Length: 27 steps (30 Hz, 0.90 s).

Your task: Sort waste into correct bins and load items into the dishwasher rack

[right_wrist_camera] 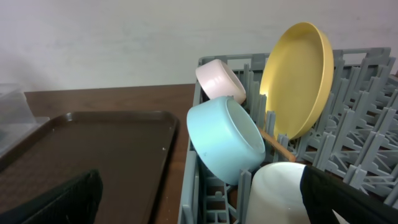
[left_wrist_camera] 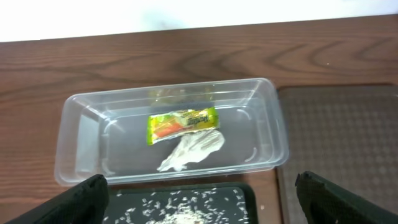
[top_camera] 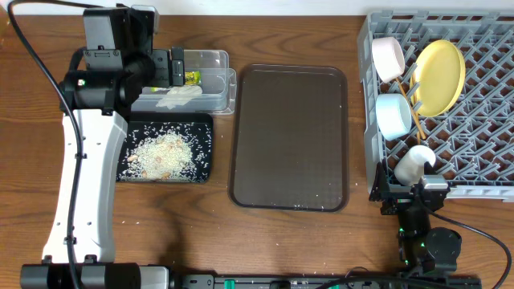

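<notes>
- Left gripper (left_wrist_camera: 202, 190): jaws wide apart, empty, over tub (left_wrist_camera: 81, 134).
- Right gripper (right_wrist_camera: 199, 186): jaws wide apart, empty, just beside rack (top_camera: 474, 160), near cup (top_camera: 412, 164).
- In tub: wrapper (left_wrist_camera: 181, 123), scrap (left_wrist_camera: 189, 150) touching it.
- In black tray (top_camera: 205, 128): rice (top_camera: 165, 154).
- In rack: plate (top_camera: 438, 78) on edge, pink bowl (top_camera: 388, 56), blue bowl (top_camera: 393, 115), cup, chopsticks (top_camera: 414, 108).
- Between tub and rack: brown tray (top_camera: 289, 136), few grains.
</notes>
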Tool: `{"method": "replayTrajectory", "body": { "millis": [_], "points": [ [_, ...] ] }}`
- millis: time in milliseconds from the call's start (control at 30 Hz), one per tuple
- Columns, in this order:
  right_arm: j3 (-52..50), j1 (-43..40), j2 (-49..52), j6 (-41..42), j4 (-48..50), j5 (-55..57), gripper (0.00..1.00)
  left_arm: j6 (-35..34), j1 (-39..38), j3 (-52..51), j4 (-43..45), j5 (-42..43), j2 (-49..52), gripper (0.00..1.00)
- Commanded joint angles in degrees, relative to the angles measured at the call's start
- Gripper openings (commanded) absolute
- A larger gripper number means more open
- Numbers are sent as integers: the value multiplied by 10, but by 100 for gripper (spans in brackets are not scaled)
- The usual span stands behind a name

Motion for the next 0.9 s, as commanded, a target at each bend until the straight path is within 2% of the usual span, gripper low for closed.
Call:
{"method": "replayTrajectory", "body": {
  "millis": [0,100,167,400,567,700,867],
  "points": [
    [-3,7,-4,7,-1,6,99,6,1,3,-12,-48,-33,98],
    [-3,7,-4,7,-1,6,99,-11,-4,-24,-33,-37,-77,98],
    [-3,7,-4,7,-1,6,99,-11,-4,-70,4,-17,-118,98],
    [-3,7,-4,7,-1,6,99,-11,0,-379,319,17,-313,98],
    [-3,7,-4,7,-1,6,99,-12,0,-575,429,21,-448,98],
    [-3,7,-4,7,-1,6,99,-12,0,-700,496,24,-552,98],
    [-3,7,-4,7,-1,6,99,-12,0,-807,513,27,-672,98]
  ]
}}
